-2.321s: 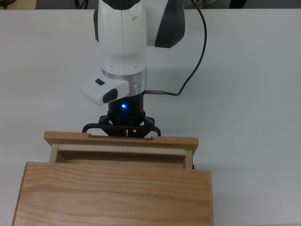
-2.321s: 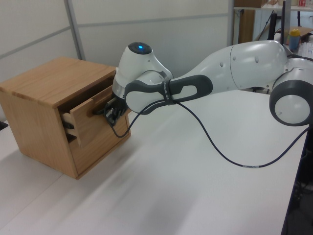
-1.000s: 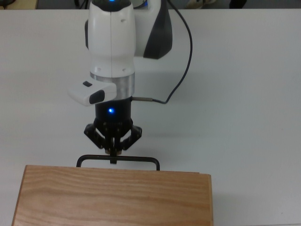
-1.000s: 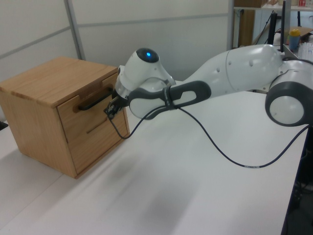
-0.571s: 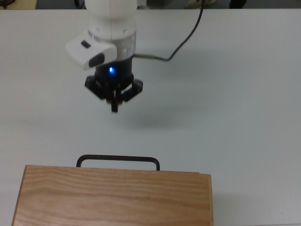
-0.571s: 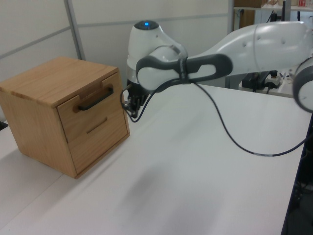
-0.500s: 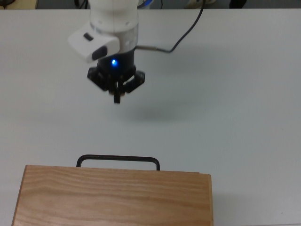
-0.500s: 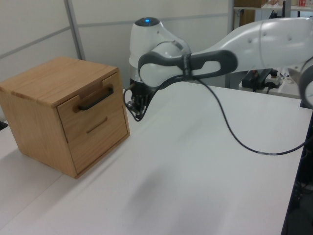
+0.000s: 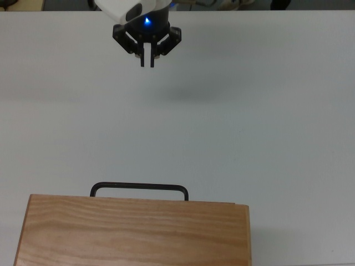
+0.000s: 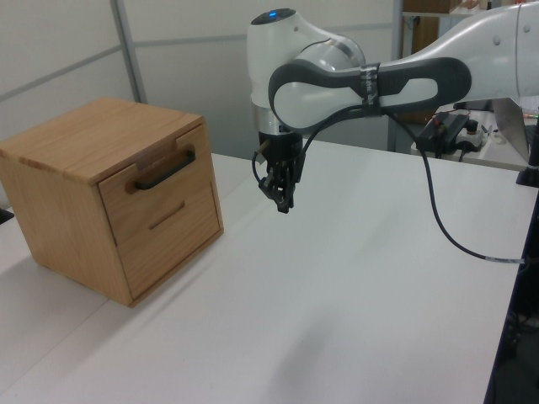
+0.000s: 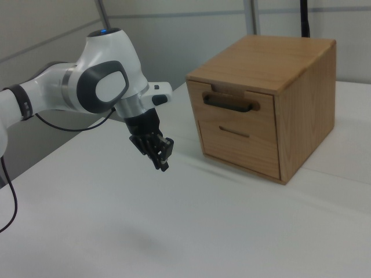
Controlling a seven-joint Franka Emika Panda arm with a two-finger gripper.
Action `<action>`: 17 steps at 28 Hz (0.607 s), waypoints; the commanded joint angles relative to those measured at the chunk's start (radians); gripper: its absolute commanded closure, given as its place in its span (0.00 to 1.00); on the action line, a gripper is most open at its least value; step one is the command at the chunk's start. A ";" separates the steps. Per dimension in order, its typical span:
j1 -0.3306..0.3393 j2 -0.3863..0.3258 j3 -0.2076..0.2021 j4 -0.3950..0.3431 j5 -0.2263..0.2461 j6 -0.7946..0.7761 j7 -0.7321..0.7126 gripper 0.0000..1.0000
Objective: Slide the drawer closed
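At the bottom edge of the top view sits the wooden cabinet (image 9: 133,230), its flat top showing wavy grain, resting on the white table (image 9: 266,138). The drawer (image 10: 156,181) is pushed fully in — its front panel lies flush with the cabinet face in the left view and the right view, and from above only the thin black bar handle (image 9: 138,188) juts past the cabinet's front edge. Below it on the cabinet face, the left view shows a second front with a small recessed pull (image 10: 167,215). Farther out across bare tabletop, well apart from the handle, the gripper (image 9: 147,62) hangs above the table near the top view's upper edge, a blue light glowing on the body above it. Its two fingers point downward with only a narrow slit between them — nearly together, with nothing in their grasp. In the right view the gripper (image 11: 162,164) tilts toward the cabinet but stays clear of it, hovering off the surface. A black cable (image 10: 438,210) loops from the white arm (image 10: 370,80) down toward the table's far side in the left view.
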 commanded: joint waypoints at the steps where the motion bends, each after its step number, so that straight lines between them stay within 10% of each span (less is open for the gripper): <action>1: -0.007 -0.028 -0.002 -0.036 -0.008 -0.025 -0.024 0.00; 17: -0.001 -0.116 -0.010 -0.112 0.002 -0.025 -0.014 0.00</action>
